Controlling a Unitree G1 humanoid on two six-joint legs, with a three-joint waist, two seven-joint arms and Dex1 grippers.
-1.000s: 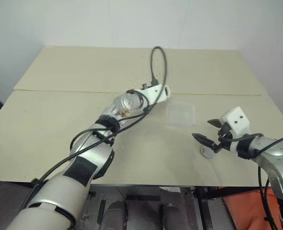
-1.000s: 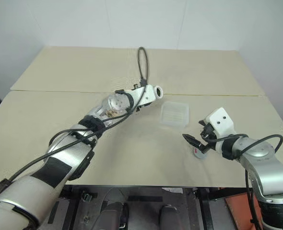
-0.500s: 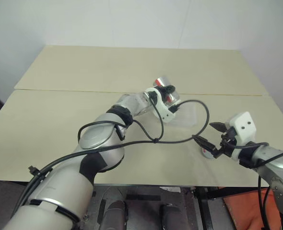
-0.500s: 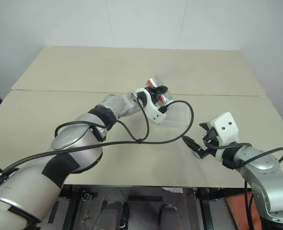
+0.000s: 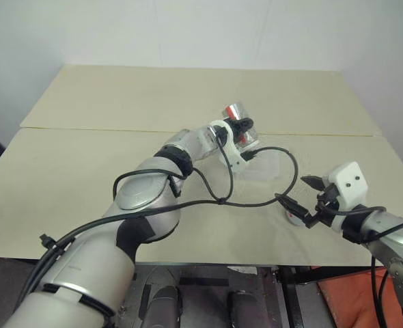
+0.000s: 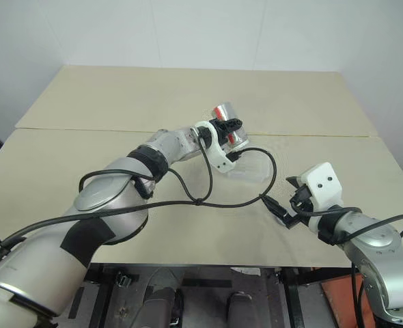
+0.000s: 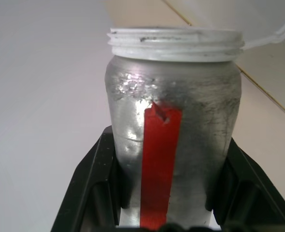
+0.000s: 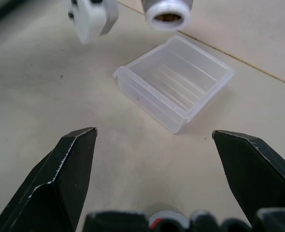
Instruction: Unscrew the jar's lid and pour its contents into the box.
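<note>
My left gripper [image 5: 242, 128] is shut on the silvery jar [image 5: 235, 117], which has a red strip [image 7: 161, 159] down its side. The jar is held tipped above the table, its open white mouth [image 8: 169, 13] over the far edge of the clear box [image 8: 174, 79]. A brown bit of the contents [image 8: 168, 18] shows inside the mouth. The box [image 6: 247, 165] lies flat on the table and looks empty. My right gripper [image 5: 302, 194] stands open low over the table, nearer than the box. The grey lid [image 5: 296, 217] lies on the table just under its fingers.
The beige table [image 5: 85, 171] has a seam [image 5: 106, 130] running across it behind the box. A black cable [image 5: 256, 202] from my left arm loops over the table between the box and the right gripper.
My left wrist has rolled and carried the jar a little right, so the jar now tips with its mouth toward the box. The right gripper has stayed put and open.
</note>
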